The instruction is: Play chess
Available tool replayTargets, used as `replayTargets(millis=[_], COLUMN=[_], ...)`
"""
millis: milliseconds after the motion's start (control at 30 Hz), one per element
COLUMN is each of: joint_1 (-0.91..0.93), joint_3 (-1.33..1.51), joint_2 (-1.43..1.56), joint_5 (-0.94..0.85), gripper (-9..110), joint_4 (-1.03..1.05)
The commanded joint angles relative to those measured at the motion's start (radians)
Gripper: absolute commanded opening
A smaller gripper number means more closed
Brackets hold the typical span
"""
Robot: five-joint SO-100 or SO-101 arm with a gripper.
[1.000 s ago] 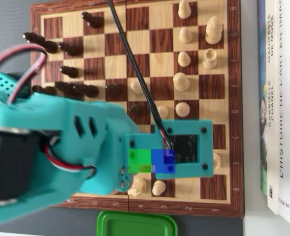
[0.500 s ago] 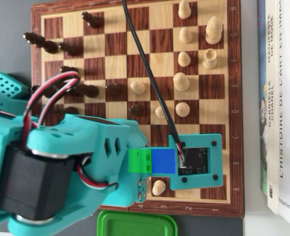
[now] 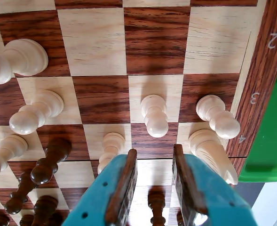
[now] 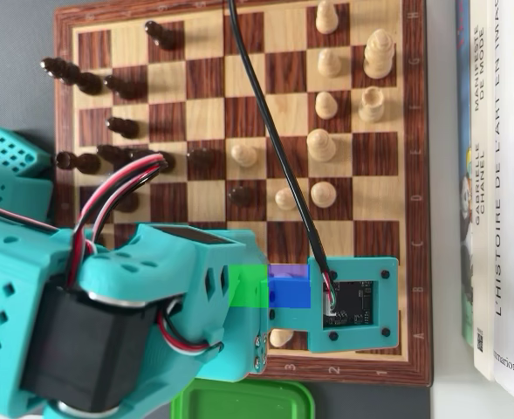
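Wrist view, wooden chessboard (image 3: pixel 96 42), pale pawn (image 3: pixel 154 114), teal tool (image 3: pixel 154 157) spread, holding nothing

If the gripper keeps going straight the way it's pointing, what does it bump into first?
Probably the bare chessboard: the open gripper points down at squares between two white pawns. The nearer pawn stands close beside one finger, so depth is uncertain.

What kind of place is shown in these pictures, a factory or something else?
Probably a home or hobby desk, not a factory: a wooden chessboard with pieces, upright French paperback books beside it, and a small teal 3D-printed robot arm.
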Motion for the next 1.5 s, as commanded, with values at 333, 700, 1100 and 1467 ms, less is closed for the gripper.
replayTargets(millis=[333, 700, 1100, 1467], joint_1=[0.005, 0.005, 0.012, 0.005], joint_3=[-0.049, -0.051, -0.126, -0.127], joint_2=[0.006, 0.005, -0.078, -0.091], joint_5=[-0.008, -0.008, -0.008, -0.008], gripper=[12, 12, 12, 12], joint_4=[-0.006, -0.008, 0.002, -0.008])
